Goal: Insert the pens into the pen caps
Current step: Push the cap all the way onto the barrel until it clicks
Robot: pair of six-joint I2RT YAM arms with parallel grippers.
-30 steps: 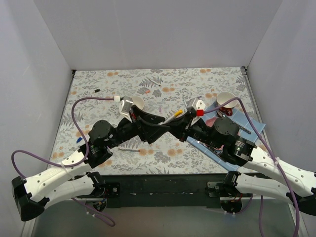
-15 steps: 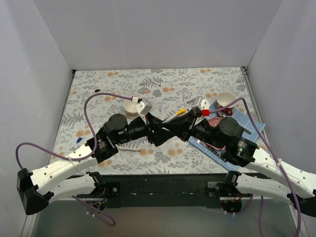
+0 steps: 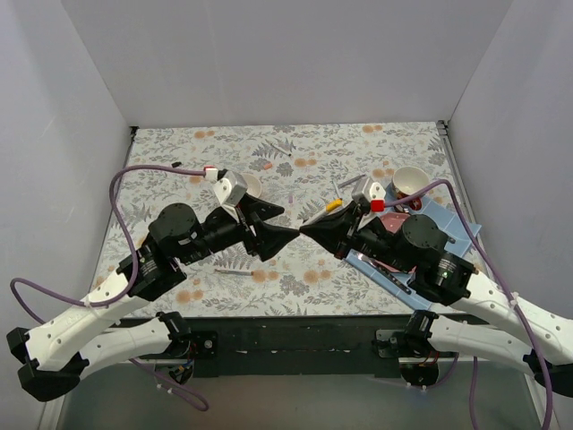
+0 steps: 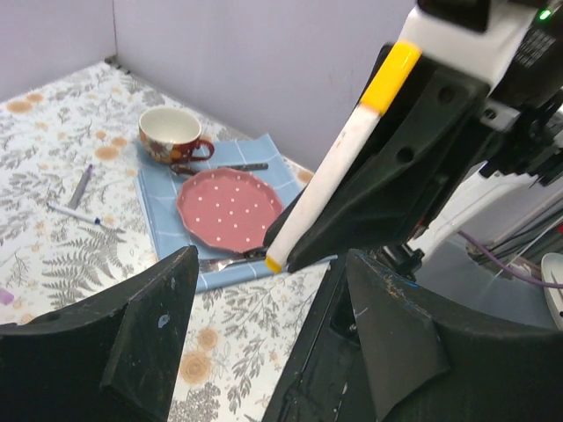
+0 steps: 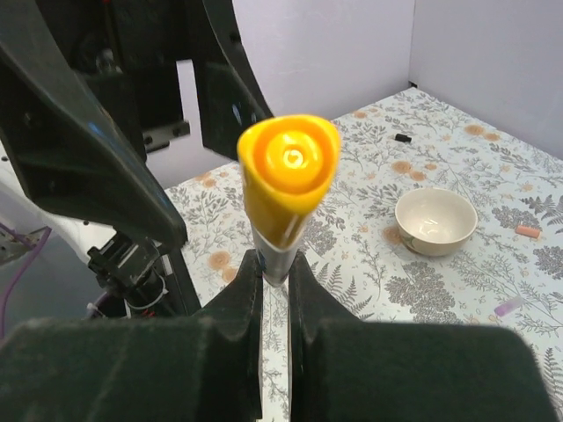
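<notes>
Two changes are showing over the wide fern-and-flower printed cloth surface (image 3: 179, 143). The left arm is drawing back from the middle, where both pincers were meeting half a second ago. The black left pincer (image 3: 285, 224) is now standing released, its broad matte fingers (image 4: 145, 325) spread wide with nothing between them. The black right pincer (image 5: 274, 268) is staying clenched on the slim white-barrelled marker pen (image 4: 327, 176), which is wearing a bright yellow plastic cap (image 5: 288, 171). It is holding the pen tilted in the air above the middle of the surface. I am judging that this pen is now capped and that the left arm is about to come back and grip it. On the right side, a soft blue cloth mat (image 4: 158, 237) is carrying a glossy pink scalloped plate with white dots (image 4: 229, 207), with a flowered ceramic cup (image 4: 167, 132) at its far corner. A smooth cream round bowl (image 5: 435, 220) is sitting well apart, toward the left. Lying loose on the surface are thin pale pens (image 4: 75, 214) and tiny tubular pieces: a black cap (image 5: 403, 137), an orange-pink cap (image 5: 528, 231) and a purple cap (image 5: 503, 306).
</notes>
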